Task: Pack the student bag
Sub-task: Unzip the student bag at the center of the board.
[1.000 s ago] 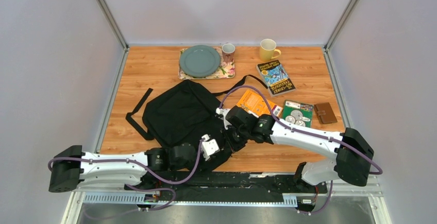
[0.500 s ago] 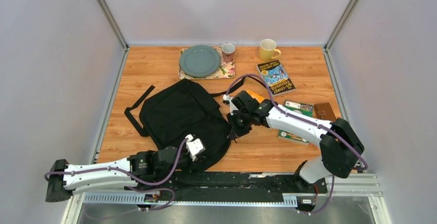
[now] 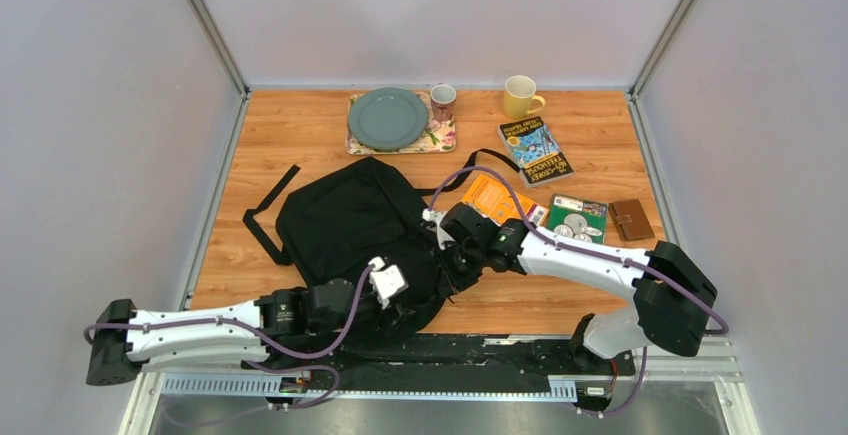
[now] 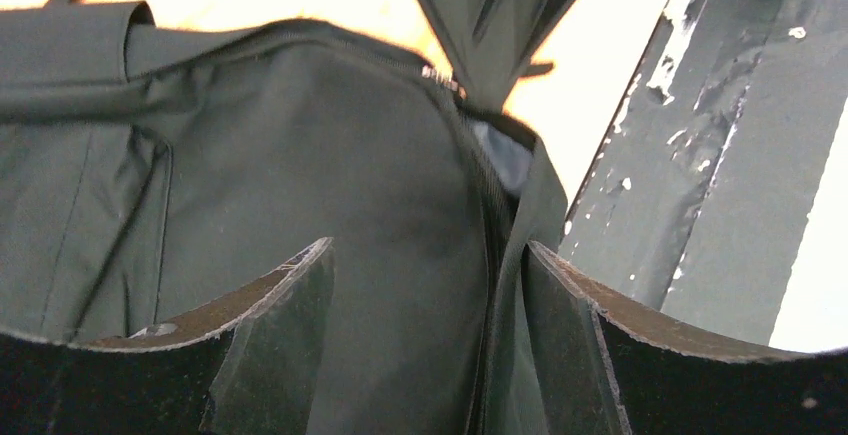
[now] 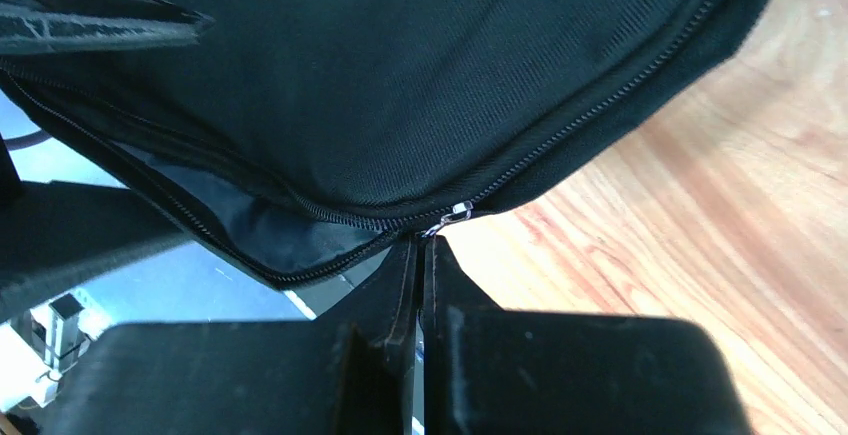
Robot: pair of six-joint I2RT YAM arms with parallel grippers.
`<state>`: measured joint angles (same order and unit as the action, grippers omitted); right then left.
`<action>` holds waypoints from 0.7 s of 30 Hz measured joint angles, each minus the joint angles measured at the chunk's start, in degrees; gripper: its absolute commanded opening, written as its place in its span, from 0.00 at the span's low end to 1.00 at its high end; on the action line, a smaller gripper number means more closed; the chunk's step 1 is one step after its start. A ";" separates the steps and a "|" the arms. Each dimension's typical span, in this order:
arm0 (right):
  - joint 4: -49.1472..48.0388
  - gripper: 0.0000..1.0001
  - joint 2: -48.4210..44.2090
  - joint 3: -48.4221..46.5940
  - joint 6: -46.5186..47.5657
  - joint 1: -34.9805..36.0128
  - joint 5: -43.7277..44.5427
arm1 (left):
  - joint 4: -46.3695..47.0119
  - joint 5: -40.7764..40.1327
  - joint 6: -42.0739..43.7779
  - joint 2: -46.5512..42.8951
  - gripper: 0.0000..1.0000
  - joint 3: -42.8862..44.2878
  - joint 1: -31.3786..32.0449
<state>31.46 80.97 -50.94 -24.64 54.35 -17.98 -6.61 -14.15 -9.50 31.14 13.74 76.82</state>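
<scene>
**Bag at the counter's front edge, both arms on it**

We saw a wooden counter point(image 3: 300, 125) boxed in by plain grey walls. The black student bag point(image 3: 345, 220) lay left of centre, straps trailing outward, its near edge reaching the counter's front. Behind it sat a grey plate point(image 3: 388, 118) on a floral mat point(image 3: 444, 138), a patterned mug point(image 3: 442, 100) and a yellow mug point(image 3: 521, 96). To its right lay three books point(image 3: 535, 151) and a brown wallet point(image 3: 632, 220).

The left arm point(image 3: 200, 320) stretched low along the front edge, its jaws released and straddling a fold of bag fabric. The right arm point(image 3: 590, 260) reached leftward across the counter, its jaws clenched on the zipper pull point(image 5: 447, 217) beside the bag's partly unzipped opening.
</scene>
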 measured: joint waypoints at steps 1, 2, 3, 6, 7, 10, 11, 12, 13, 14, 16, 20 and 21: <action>-0.09 0.00 0.00 0.02 -0.48 1.92 0.35 | 1.29 0.33 0.83 1.84 0.77 0.79 0.04; -0.46 0.00 -0.02 0.09 -1.05 2.82 0.66 | 2.47 0.68 1.25 3.41 0.77 1.40 0.07; -0.92 0.00 -0.02 0.26 -1.51 3.39 1.01 | 3.72 1.29 1.66 5.75 0.77 2.08 0.07; -0.96 0.00 -0.02 0.33 -2.27 4.09 1.86 | 7.04 3.48 2.19 12.63 0.77 4.70 0.04; -0.96 0.00 -0.02 0.33 -2.40 4.13 2.10 | 8.07 4.26 2.21 14.99 0.77 5.60 0.04; -0.96 0.00 -0.09 0.33 -2.64 4.13 2.47 | 10.23 6.29 2.12 19.78 0.78 7.34 0.04; -0.94 0.00 -0.11 0.33 -2.71 4.13 2.49 | 11.08 6.69 2.12 20.48 0.78 7.41 0.04; -0.94 0.00 -0.15 0.33 -2.80 4.13 2.49 | 12.02 7.02 2.12 20.92 0.78 7.41 0.04; -0.96 0.00 -0.26 0.33 -2.91 4.13 2.49 | 12.87 7.28 2.14 21.22 0.78 7.41 0.04; -0.96 0.00 -0.42 0.33 -3.02 4.13 2.49 | 13.88 7.52 2.16 21.57 0.79 7.41 0.04; -1.05 0.00 -0.79 0.33 -3.19 4.13 2.49 | 15.52 7.67 2.21 22.51 0.79 7.41 0.04; -1.11 0.00 -1.62 0.42 -3.34 4.13 2.51 | 15.72 7.04 2.34 25.51 0.77 7.43 0.04; -1.11 0.00 -1.79 0.42 -3.39 4.13 2.56 | 15.58 6.73 2.34 26.29 0.75 7.43 0.04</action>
<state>30.35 79.18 -50.52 -28.03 58.48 -15.42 8.97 -7.42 -7.16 57.43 21.17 76.86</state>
